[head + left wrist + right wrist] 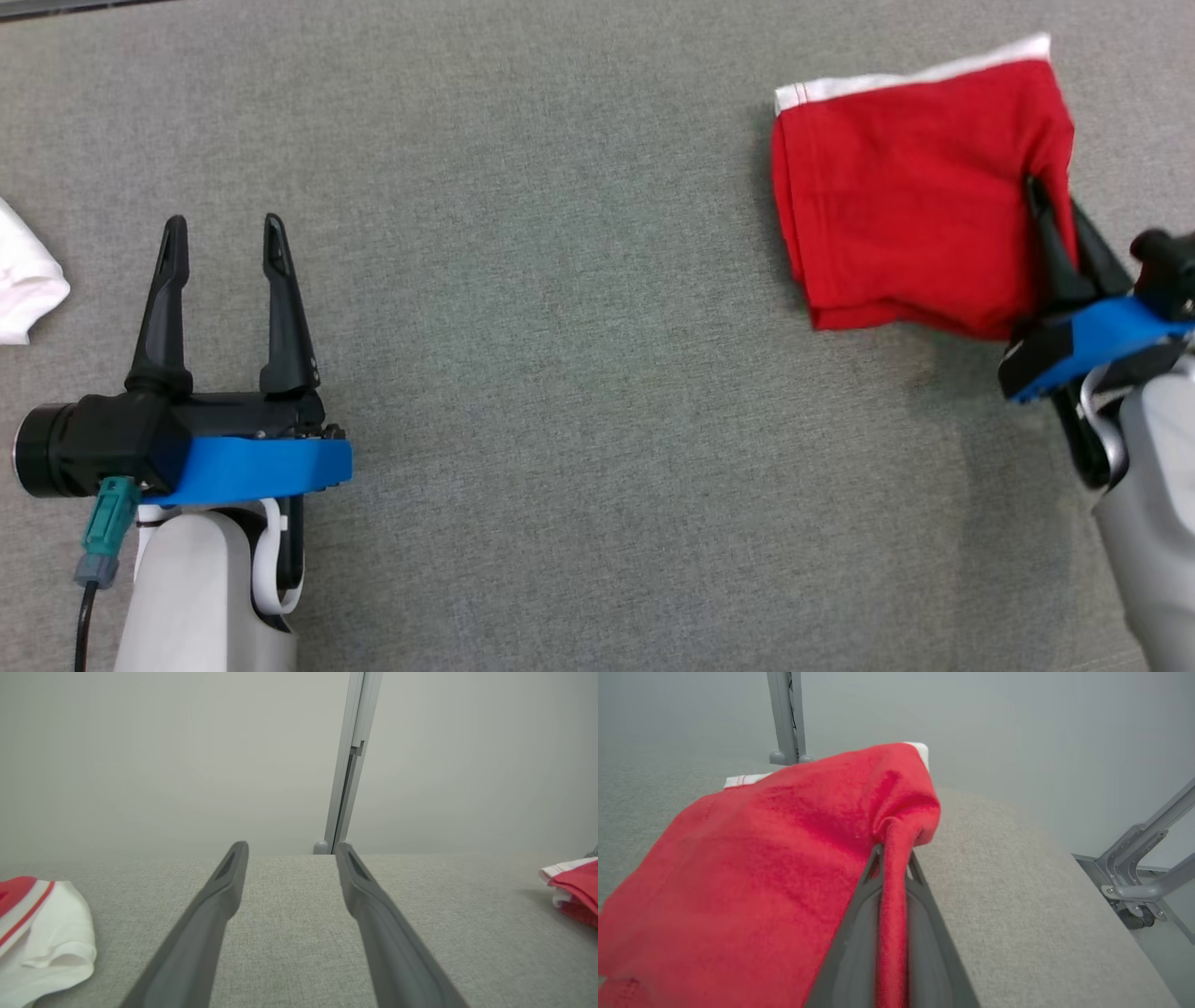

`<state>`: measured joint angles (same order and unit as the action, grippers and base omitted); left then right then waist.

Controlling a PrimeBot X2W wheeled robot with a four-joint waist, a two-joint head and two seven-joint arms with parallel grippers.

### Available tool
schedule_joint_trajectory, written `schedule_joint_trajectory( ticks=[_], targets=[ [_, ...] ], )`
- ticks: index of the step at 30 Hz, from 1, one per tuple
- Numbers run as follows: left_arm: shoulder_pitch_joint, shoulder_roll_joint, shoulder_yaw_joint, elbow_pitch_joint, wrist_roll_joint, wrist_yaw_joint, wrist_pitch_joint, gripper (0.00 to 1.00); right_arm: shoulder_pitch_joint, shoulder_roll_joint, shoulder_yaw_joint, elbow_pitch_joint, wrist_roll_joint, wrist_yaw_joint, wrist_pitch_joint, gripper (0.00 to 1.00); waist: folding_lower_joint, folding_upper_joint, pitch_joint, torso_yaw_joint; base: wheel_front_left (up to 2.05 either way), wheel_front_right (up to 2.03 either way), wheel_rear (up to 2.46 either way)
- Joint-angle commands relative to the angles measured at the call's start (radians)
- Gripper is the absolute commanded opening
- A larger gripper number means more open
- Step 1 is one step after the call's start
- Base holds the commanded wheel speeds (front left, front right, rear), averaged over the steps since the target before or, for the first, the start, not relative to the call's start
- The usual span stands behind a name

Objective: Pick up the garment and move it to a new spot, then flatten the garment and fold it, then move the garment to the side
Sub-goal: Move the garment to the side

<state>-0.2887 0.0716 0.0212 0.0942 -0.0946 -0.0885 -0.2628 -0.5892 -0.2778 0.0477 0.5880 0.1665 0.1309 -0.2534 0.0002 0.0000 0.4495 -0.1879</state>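
The garment [901,201] is a folded red piece with a white band along its far edge, lying at the right of the grey table [560,280]. My right gripper [1050,201] is shut on its right edge, a pinch of red cloth squeezed between the fingers [859,924]. That edge of the garment [761,858] is lifted a little. My left gripper [224,238] hovers open at the lower left, far from the garment, nothing between its fingers [219,896]. The garment's corner [572,886] shows at the far right of the left wrist view.
A white cloth with red stripes [23,280] lies at the table's left edge, close to my left gripper [289,851]; the same cloth [42,942] shows beside it. A metal post [348,765] stands behind the table. A metal frame [1143,872] sits beyond the right edge.
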Motion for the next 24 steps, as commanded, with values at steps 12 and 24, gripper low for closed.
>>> schedule_joint_trajectory(
  ticks=[12,24],
  targets=[
    [-0.063,0.017,-0.015,-0.051,0.026,-0.016,-0.003,1.0,-0.255,-0.22,0.033,0.078,-0.046,0.0,0.107,0.0,-0.0002,0.0,0.113,0.04,0.0,0.0,0.0],
    [-0.103,0.023,-0.019,-0.073,0.027,-0.022,-0.003,1.0,-0.411,-0.335,-0.034,0.258,-0.107,0.0,0.129,0.0,-0.0002,0.0,0.182,0.074,0.0,0.0,0.0]
  ],
)
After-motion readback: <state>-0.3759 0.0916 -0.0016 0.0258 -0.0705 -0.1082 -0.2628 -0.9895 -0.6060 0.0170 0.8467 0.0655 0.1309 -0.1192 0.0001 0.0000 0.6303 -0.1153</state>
